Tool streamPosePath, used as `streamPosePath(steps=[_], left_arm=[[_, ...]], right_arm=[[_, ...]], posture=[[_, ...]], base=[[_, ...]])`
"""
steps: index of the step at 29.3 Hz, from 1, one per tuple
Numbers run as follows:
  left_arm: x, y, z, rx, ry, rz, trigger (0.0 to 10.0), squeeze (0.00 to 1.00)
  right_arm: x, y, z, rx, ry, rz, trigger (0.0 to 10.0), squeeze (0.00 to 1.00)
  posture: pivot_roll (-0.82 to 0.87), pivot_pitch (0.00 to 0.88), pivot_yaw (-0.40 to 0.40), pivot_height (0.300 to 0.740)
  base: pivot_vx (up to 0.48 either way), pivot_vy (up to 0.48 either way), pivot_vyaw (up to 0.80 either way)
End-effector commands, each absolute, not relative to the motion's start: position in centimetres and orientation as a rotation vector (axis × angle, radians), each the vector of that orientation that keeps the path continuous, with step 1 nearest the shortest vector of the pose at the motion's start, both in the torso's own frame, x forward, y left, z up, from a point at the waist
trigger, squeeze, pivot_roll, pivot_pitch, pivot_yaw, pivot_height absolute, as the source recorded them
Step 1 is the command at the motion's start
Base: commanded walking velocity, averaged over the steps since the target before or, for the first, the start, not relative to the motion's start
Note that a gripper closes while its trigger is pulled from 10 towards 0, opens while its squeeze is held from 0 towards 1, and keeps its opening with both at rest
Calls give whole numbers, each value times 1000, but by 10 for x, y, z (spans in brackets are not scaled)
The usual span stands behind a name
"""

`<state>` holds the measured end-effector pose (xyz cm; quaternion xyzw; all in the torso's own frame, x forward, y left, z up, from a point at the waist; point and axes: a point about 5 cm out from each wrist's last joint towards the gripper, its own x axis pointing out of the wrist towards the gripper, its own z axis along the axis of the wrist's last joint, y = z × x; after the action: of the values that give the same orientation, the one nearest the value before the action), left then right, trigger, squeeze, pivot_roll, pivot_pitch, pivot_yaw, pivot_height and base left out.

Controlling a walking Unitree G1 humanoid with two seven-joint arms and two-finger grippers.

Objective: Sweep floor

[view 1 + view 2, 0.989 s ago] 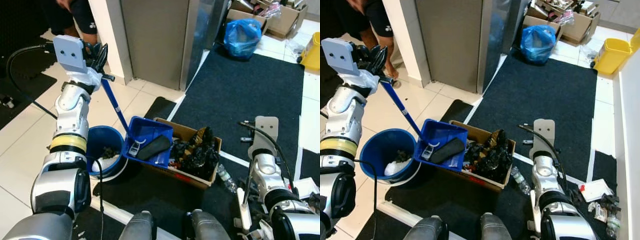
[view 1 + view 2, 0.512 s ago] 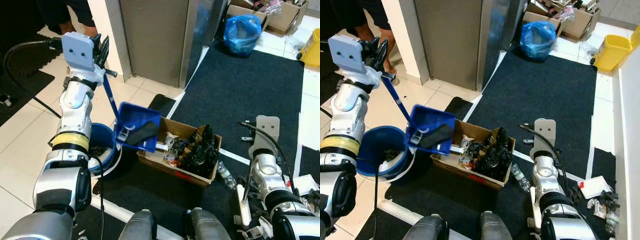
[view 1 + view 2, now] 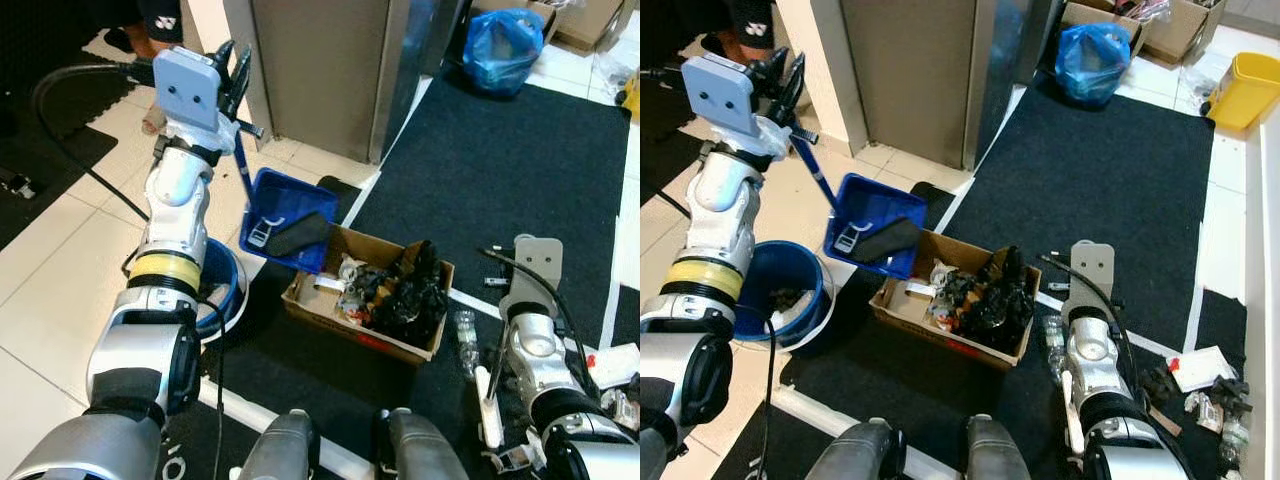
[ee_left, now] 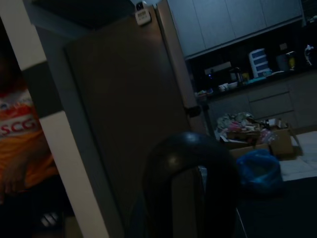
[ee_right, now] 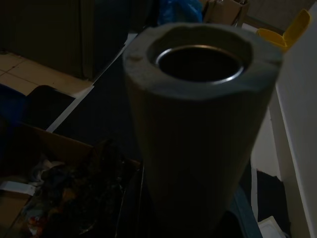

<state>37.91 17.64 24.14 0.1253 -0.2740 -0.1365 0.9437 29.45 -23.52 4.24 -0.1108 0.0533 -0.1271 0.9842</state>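
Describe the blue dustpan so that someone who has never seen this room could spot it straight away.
Find the open cardboard box full of dark rubbish on the black mat. Just past its left end, the dustpan hangs in the air, held by its long blue handle in the left gripper. Unlike the round blue bucket below, it is a flat, square-edged scoop carrying a black object.

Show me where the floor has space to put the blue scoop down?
Free: dark carpet between the cardboard box and the blue bag, and pale tiles left of the blue bucket. Crowded: by the box and bucket, where the left gripper holds the dustpan.
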Motion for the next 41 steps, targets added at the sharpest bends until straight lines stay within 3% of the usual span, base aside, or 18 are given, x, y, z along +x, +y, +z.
streamPosePath(steps=[1, 7, 15, 32, 41], left_arm=[[376, 171, 264, 276, -685, -279, 10000, 0], [377, 162, 265, 294, -696, -306, 10000, 0], [377, 132, 278, 437, -776, -411, 10000, 0], [372, 83, 287, 410, -857, -578, 10000, 0], [367, 72, 284, 460, -888, -643, 10000, 0]], right_arm=[[288, -238, 37, -232, 124, -261, 10000, 0], [284, -237, 35, -231, 123, -263, 10000, 0], [279, -235, 33, -219, 110, -276, 10000, 0], [274, -235, 33, -206, 101, -303, 10000, 0], [274, -234, 34, -202, 99, -308, 10000, 0]], posture=[[66, 169, 20, 740], [60, 182, 25, 740], [46, 192, 56, 740], [33, 180, 82, 740], [41, 180, 90, 740]], base=[[0, 0, 0], [0, 0, 0], [0, 0, 0], [0, 0, 0], [0, 0, 0]])
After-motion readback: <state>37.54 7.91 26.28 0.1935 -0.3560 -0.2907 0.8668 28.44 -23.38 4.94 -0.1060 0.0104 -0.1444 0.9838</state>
